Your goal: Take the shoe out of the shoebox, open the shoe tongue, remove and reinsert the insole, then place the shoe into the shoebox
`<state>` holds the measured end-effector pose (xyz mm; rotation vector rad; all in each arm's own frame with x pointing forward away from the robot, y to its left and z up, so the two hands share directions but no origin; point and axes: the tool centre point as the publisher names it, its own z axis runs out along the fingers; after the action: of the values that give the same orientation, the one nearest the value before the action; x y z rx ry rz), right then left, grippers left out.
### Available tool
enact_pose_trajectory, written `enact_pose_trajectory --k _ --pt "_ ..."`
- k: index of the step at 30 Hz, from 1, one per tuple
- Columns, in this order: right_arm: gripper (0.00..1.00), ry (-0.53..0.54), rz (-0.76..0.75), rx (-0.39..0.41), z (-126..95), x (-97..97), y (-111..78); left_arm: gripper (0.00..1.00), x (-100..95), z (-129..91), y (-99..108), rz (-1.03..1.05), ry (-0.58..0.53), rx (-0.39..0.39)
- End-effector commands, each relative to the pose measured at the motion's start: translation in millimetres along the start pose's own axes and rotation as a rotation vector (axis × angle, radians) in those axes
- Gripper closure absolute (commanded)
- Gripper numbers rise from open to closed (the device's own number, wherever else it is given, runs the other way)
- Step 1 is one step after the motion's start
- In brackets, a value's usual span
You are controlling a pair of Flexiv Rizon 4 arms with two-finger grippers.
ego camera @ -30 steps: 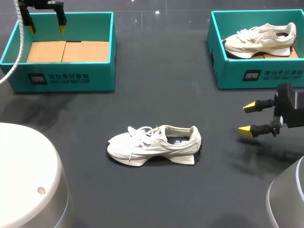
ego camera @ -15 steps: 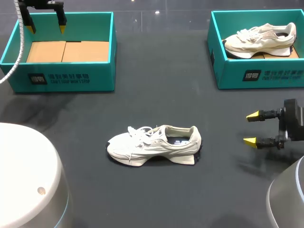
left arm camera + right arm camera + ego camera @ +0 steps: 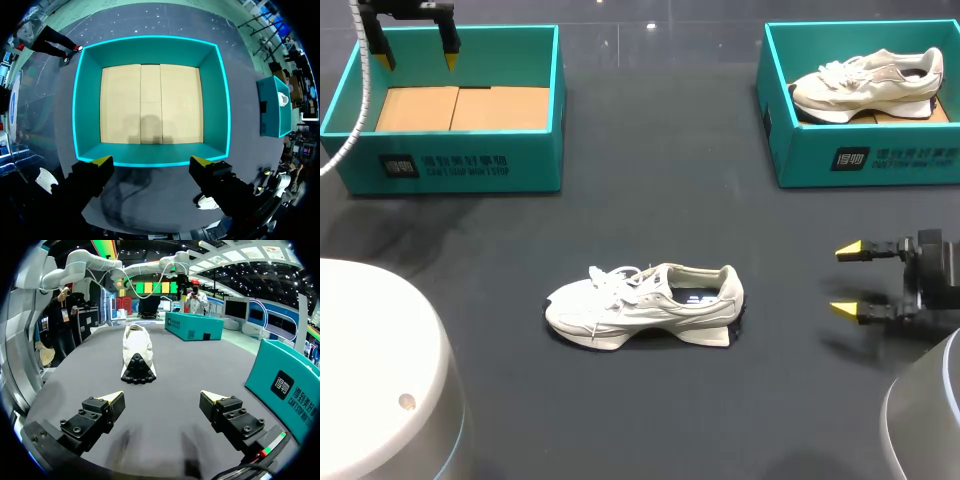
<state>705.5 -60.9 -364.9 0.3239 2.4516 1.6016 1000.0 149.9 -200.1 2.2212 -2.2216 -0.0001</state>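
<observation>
On the tabletop: shoe [image 3: 645, 305] upright, outside either box.
Right tool [image 3: 847, 280]: apart, well off the heel.
Left tool [image 3: 417, 60]: apart, above empty shoebox [image 3: 460, 165].
Tongue step: steady heel — pinch tongue, not laces.

head view, upper left: left gripper [image 3: 417, 62] cut by the top edge, only its fingers show | right edge: right gripper [image 3: 847, 280] body runs out of frame | upper right: right shoebox [image 3: 860, 155] clipped at the edge | centre: shoe [image 3: 620, 312], its insole [image 3: 695, 298] only glimpsed through the opening
</observation>
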Motion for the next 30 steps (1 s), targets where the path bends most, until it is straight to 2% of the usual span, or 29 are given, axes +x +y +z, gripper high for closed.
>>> enact_pose_trajectory --k 1,4,8,16,30 --pt "0.0 0.018 0.018 -0.062 -8.6 2.2 -16.1 0.0 0.0 0.0 0.0 0.0 0.0 0.0" --pt "0.0 0.039 0.032 -0.098 -11.0 1.8 -18.1 0.0 0.0 0.0 0.0 0.0 0.0 0.0" --pt "0.0 0.037 0.009 -0.071 -8.2 5.0 -14.6 0.0 0.0 0.0 0.0 0.0 0.0 0.0" --pt "0.0 0.058 -0.01 -0.079 0.2 7.1 -14.6 0.0 0.0 0.0 0.0 0.0 0.0 0.0" --pt "0.0 0.09 -0.015 -0.119 35.0 14.4 -7.6 0.0 0.0 0.0 0.0 0.0 0.0 0.0"
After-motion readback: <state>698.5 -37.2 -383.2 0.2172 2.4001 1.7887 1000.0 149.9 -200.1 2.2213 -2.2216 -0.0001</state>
